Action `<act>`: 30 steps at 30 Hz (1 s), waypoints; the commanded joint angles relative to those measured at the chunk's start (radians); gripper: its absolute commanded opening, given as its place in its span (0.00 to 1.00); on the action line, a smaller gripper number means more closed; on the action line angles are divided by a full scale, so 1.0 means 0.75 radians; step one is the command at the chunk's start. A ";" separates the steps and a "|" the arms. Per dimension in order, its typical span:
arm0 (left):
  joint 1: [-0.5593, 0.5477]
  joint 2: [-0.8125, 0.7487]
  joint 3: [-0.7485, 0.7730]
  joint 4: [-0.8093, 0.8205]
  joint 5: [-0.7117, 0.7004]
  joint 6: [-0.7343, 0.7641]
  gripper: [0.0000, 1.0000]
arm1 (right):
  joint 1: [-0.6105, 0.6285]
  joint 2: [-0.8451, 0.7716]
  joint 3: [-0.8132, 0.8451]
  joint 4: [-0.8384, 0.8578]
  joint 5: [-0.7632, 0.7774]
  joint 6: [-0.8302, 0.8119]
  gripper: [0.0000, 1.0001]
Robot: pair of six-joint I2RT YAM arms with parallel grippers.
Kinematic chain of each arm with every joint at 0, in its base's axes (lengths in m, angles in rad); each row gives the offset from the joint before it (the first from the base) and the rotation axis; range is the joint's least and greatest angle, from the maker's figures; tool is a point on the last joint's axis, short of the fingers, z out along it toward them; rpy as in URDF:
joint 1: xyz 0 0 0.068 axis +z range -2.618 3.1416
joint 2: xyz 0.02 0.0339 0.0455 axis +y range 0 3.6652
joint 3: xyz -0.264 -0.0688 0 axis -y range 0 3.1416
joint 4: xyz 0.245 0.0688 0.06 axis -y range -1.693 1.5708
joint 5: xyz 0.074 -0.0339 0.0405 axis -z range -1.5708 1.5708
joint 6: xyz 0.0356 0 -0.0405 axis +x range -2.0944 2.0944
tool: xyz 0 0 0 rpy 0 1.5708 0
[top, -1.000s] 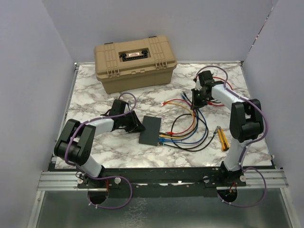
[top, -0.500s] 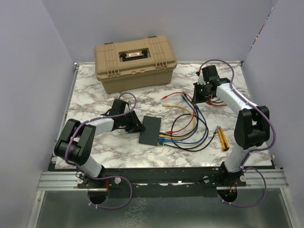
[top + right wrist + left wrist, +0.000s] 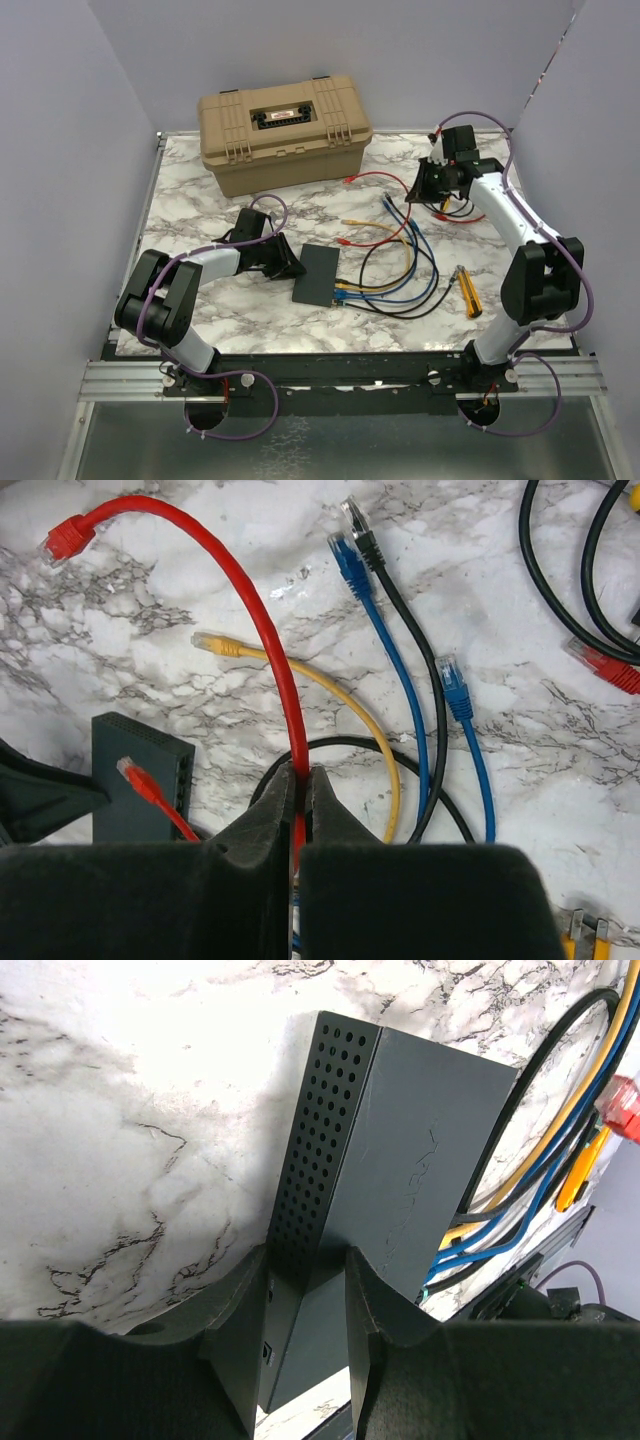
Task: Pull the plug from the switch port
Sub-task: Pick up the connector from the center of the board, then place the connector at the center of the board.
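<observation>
The black switch (image 3: 319, 275) lies flat at the table's middle. My left gripper (image 3: 284, 262) is shut on its left end; in the left wrist view the jaws (image 3: 305, 1280) straddle the corner of the switch (image 3: 420, 1160). My right gripper (image 3: 421, 189) is at the far right, shut on the middle of a red cable (image 3: 250, 610). One red plug (image 3: 62, 540) hangs free near the toolbox. The other red plug (image 3: 135, 775) is out of the ports, just behind the switch (image 3: 120, 770). Blue, yellow and black cables (image 3: 350, 290) still run into the switch's right edge.
A tan toolbox (image 3: 285, 130) stands at the back. A yellow-handled tool (image 3: 468, 291) lies front right. Loose blue (image 3: 455, 695), black (image 3: 360, 525) and yellow (image 3: 210, 642) plug ends lie beneath my right gripper. Another black cable and a red one lie to the right.
My right gripper has moved back and to the right with the red cable, drawing it up and away from the switch. The left arm and switch have not moved.
</observation>
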 commanded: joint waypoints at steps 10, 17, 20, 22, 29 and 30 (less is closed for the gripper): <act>-0.003 0.120 -0.083 -0.191 -0.302 0.115 0.00 | -0.107 0.008 0.008 0.116 -0.154 0.199 0.00; -0.004 0.130 -0.072 -0.189 -0.314 0.118 0.00 | -0.261 0.065 -0.010 0.208 -0.165 0.319 0.00; -0.002 0.120 -0.072 -0.189 -0.321 0.118 0.00 | -0.358 0.077 -0.023 0.249 -0.189 0.350 0.00; -0.002 0.119 -0.076 -0.189 -0.326 0.120 0.00 | -0.413 0.088 -0.020 0.267 -0.189 0.356 0.00; -0.002 0.114 -0.095 -0.181 -0.327 0.121 0.00 | -0.582 0.159 0.022 0.299 -0.237 0.386 0.00; -0.002 0.111 -0.098 -0.183 -0.327 0.120 0.00 | -0.599 0.168 0.028 0.299 -0.237 0.384 0.00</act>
